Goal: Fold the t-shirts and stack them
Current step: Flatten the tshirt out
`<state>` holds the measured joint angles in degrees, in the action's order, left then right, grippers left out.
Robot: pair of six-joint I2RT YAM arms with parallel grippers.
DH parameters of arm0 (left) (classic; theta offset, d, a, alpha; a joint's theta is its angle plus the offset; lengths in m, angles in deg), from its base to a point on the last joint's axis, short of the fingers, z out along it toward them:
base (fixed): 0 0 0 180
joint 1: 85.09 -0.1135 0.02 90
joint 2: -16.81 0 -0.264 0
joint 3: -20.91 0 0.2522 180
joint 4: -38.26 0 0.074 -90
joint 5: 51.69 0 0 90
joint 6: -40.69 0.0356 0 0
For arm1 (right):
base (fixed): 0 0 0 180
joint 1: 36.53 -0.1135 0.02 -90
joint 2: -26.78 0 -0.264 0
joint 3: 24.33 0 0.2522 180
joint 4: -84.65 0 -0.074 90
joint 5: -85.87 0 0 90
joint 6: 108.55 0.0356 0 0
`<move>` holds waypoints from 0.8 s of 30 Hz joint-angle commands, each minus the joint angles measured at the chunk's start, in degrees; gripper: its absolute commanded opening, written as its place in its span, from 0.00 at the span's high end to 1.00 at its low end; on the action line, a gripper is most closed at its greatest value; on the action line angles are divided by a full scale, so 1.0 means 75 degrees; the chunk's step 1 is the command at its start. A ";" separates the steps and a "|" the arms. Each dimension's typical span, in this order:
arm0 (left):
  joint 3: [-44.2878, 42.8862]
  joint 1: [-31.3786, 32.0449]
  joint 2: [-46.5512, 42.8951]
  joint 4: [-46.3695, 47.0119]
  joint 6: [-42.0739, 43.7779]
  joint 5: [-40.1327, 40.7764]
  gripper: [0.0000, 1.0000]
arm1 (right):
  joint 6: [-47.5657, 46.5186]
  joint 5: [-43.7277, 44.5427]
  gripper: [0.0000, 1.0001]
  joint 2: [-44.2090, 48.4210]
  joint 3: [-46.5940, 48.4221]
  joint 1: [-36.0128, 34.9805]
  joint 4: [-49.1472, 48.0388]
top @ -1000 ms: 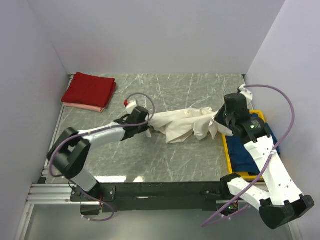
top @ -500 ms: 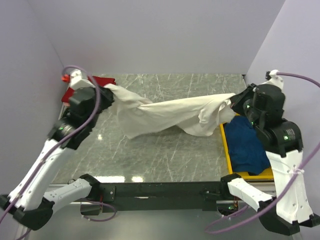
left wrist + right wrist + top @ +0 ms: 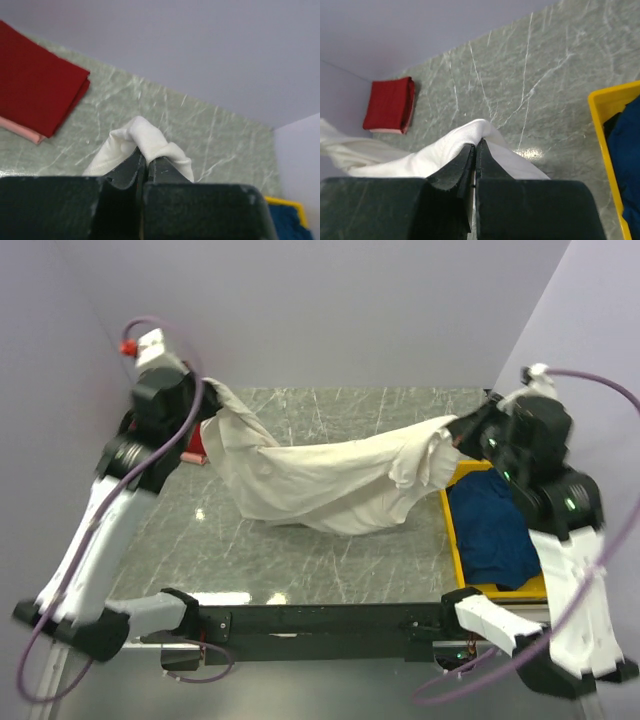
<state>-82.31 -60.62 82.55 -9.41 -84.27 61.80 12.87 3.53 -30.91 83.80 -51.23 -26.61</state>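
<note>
**A robot lab cell**

We see a test bench, not a home: blank panel walls [image 3: 330,310] box in a marble-look table [image 3: 330,550], a black mounting beam [image 3: 330,623] runs along its near edge, and purple cables [image 3: 590,373] loop off two white robot arms [image 3: 85,540].

Cream t-shirt [image 3: 320,485] hangs stretched; red t-shirt [image 3: 35,90] lies folded; navy t-shirt [image 3: 490,530] crumpled.

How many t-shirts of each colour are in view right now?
cream shirt: 1, held up across the table
dark red shirt: 1, folded
pink shirt: 1, under the dark red one
navy shirt: 1
Total: 4 shirts
</note>
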 commanded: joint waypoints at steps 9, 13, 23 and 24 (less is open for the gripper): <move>-0.0417 -0.1880 0.3519 0.0699 -0.0435 -0.3014 0.28 | 0.0053 -0.1045 1.00 -0.3474 -0.1130 0.0799 -0.1727; 0.2020 -0.1891 0.1905 0.1544 -0.1278 -0.2418 0.20 | 0.0147 -0.1033 1.00 -0.4201 -0.1590 0.1174 -0.2092; 0.6616 -0.1880 -0.0971 0.2178 -0.3411 -0.1350 0.41 | 0.0135 -0.0658 1.00 -0.5116 -0.1485 0.1432 -0.2256; 0.6954 -0.1868 -0.1018 0.2166 -0.3517 -0.1397 0.42 | 0.0147 -0.0751 1.00 -0.5082 -0.1601 0.1432 -0.2338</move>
<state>-35.12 -74.81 75.22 4.16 -104.62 49.34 13.62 -2.29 -69.49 71.03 -40.98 -40.93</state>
